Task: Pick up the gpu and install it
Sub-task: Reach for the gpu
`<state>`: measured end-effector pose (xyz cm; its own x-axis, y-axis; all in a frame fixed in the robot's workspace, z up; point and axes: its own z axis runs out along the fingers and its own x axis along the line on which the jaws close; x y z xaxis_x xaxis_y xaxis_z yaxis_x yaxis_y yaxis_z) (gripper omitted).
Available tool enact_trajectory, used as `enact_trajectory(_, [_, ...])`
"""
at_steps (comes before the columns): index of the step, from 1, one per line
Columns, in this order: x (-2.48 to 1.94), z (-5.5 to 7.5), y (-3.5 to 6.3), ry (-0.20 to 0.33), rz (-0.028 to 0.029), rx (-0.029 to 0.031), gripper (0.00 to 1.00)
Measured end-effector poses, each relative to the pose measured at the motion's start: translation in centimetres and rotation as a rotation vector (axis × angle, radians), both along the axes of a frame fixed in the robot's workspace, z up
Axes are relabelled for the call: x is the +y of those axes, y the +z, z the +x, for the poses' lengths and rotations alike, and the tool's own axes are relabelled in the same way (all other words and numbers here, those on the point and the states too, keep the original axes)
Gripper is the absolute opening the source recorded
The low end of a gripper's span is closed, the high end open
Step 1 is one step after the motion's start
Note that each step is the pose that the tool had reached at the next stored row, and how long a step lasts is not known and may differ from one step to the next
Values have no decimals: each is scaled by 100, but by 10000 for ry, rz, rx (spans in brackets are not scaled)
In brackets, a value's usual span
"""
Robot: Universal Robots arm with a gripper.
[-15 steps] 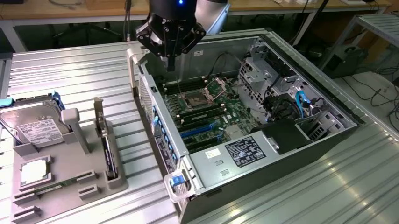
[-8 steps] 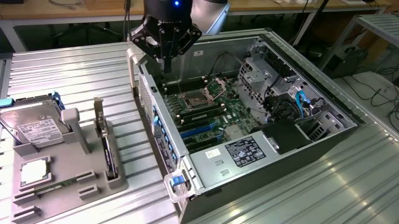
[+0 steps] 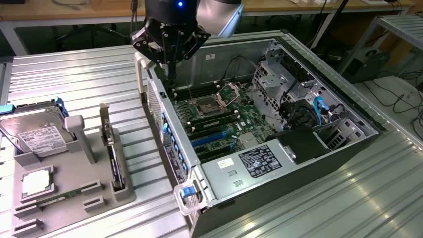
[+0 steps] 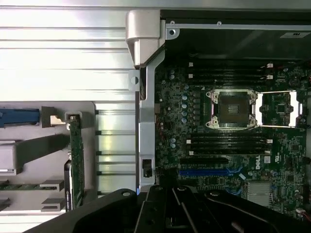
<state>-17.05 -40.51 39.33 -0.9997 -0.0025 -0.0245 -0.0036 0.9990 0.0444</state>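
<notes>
- Exterior view: the gripper (image 3: 168,70) hangs over the far corner of the open computer case (image 3: 173,148), fingers closed on nothing. The gpu (image 3: 114,158) stands on edge in the grey tray (image 3: 69,171), well apart toward the exterior view's left and nearer the camera.
- Wrist view: the gpu's long axis runs parallel to the case wall (image 4: 146,121), which lies between the card and the motherboard (image 4: 233,160).

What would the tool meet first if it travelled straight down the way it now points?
Most likely the motherboard in the open computer case, by the memory slots close to the side wall. Depth is unclear, so the tool might clip that wall's top edge instead.
</notes>
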Motion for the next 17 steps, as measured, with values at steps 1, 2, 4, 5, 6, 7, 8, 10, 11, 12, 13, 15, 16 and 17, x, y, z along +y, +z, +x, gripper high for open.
enact_trajectory(1, [-2, -19, 0, 25, 0, 0, 11])
enact_trajectory(2, [-4, -41, 0, 56, 0, 0, 11])
enact_trajectory(4, [-7, -85, 0, 110, 0, 0, 11])
enact_trajectory(5, [-9, -104, 0, 125, 0, 0, 11])
enact_trajectory(6, [-11, -128, 0, 142, 0, 0, 11])
enact_trajectory(7, [-12, -151, 0, 154, 0, 0, 11])
enact_trajectory(8, [-13, -178, 0, 167, -1, 0, 11])
enact_trajectory(10, [-19, -223, 0, 185, -1, 1, 11])
enact_trajectory(11, [-25, -245, 0, 195, -1, 1, 11])
enact_trajectory(12, [-31, -267, 0, 204, 0, 0, 11])
enact_trajectory(13, [-37, -290, 0, 213, 1, -1, 11])
enact_trajectory(15, [-48, -331, 0, 232, 0, 0, 11])
enact_trajectory(16, [-55, -356, 0, 245, 0, 0, 11])
enact_trajectory(17, [-60, -377, 0, 255, 0, 1, 11])
